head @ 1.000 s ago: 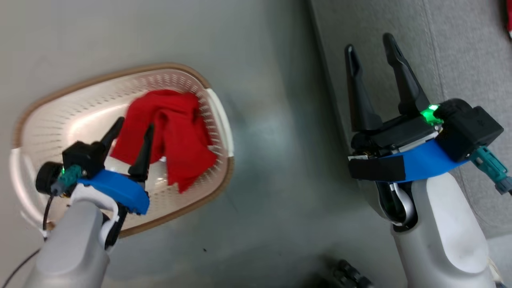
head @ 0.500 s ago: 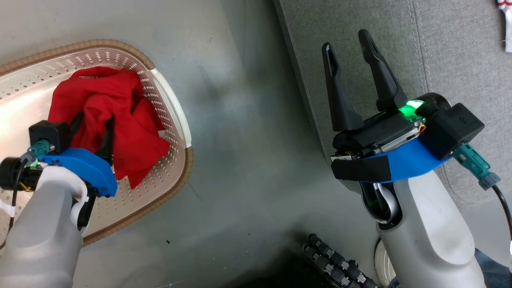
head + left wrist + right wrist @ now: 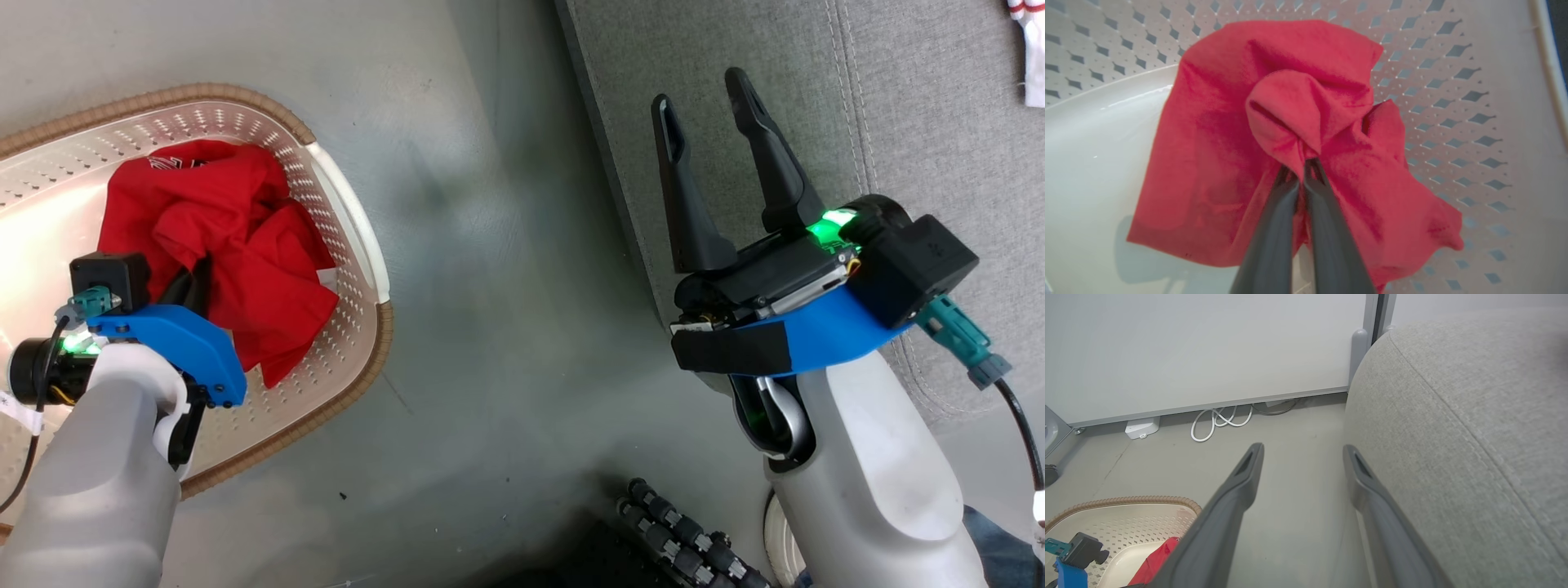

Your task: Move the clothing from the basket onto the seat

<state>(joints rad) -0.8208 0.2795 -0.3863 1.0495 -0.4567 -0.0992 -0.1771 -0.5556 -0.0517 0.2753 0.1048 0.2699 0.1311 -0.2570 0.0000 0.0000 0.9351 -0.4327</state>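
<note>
Inside the cream perforated plastic basket (image 3: 326, 384), your left claw (image 3: 1302, 163) clamps red fabric clothing (image 3: 1216, 143); right claw (image 3: 700, 91) gapes. Lift clear next.

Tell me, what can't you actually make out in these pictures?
Head view: the basket runs off the left edge; the left forearm covers its near side.
Head view: a white and red cloth on the seat is cut by the right edge.
Left wrist view: folds of the bunched red garment hide any print.
</note>
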